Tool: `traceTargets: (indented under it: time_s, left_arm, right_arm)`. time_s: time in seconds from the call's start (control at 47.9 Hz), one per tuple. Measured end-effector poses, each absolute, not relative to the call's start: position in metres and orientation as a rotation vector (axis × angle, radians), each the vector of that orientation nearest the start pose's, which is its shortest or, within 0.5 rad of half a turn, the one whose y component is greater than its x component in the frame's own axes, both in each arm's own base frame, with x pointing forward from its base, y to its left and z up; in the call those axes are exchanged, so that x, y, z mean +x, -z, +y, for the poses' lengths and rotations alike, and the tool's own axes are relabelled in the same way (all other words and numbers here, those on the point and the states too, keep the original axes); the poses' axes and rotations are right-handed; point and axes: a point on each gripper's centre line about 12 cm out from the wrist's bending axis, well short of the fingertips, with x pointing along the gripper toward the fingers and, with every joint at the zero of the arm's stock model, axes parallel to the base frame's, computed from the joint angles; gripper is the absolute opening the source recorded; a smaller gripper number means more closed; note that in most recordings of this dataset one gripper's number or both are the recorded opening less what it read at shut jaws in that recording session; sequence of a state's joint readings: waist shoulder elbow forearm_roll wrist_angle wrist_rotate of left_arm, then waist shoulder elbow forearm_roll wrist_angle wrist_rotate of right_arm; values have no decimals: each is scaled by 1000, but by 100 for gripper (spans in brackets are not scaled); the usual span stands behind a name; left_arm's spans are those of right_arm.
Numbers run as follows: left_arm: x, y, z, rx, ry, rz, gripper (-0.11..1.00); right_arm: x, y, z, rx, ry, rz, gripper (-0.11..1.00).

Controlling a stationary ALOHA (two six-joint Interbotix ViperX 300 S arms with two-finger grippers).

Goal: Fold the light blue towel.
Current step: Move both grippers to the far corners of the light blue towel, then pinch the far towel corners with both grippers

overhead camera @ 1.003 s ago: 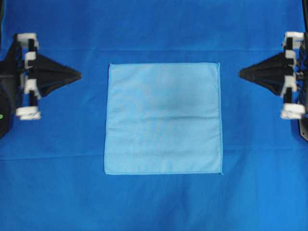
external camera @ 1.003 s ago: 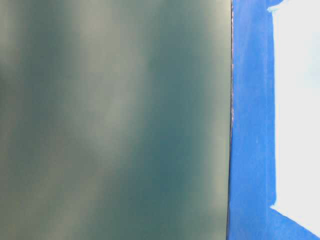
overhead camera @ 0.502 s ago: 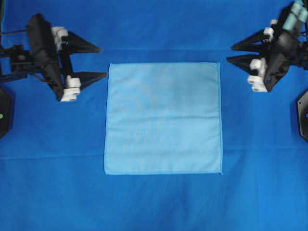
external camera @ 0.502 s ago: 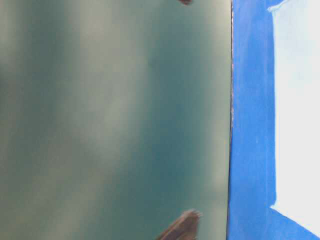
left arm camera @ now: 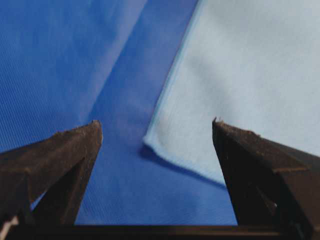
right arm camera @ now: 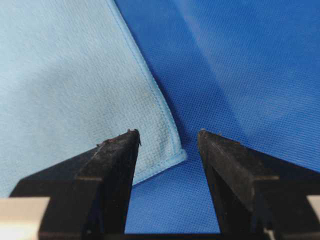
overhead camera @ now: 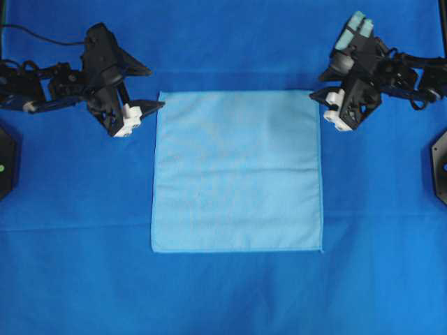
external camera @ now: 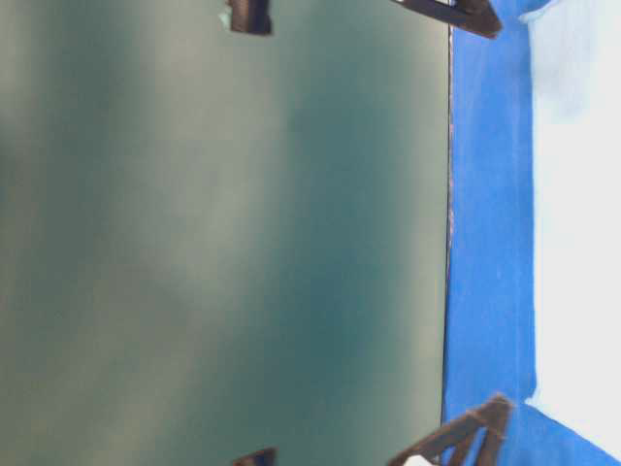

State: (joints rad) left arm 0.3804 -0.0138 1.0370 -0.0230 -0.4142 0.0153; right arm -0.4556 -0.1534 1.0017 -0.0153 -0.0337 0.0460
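The deep blue bench covering spreads wide, and the light blue towel lies flat, unfolded, at its centre. The left gripper hangs at the towel's far left corner, jaws spread wide; the right gripper hangs at the far right corner, jaws parted, both empty.

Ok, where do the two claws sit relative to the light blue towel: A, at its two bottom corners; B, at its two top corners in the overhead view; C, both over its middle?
B: the left claw and right claw flank the light blue towel at its top corners.
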Motion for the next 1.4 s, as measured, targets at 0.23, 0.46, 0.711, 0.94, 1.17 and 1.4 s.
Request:
traceTargets:
  time_s: [0.23, 0.46, 0.711, 0.94, 1.17, 1.4]
  left_arm:
    - [290, -75, 125, -139, -399, 672, 84]
    - [295, -73, 130, -139, -405, 673, 75]
    - [295, -70, 124, -143, -387, 712, 9]
    - [298, -70, 118, -112, -356, 721, 2]
    - [301, -77, 118, -112, -350, 745, 2]
    - [301, -116, 115, -99, -341, 719, 2]
  right_arm:
    - [269, -103, -133, 226, 444, 837, 56]
    - [269, -91, -134, 237, 445, 869, 47]
    - [269, -91, -133, 235, 442, 873, 2]
    - [270, -91, -134, 236, 441, 878, 2]
    - [270, -96, -134, 242, 447, 872, 2]
    - [269, -133, -133, 228, 449, 824, 2]
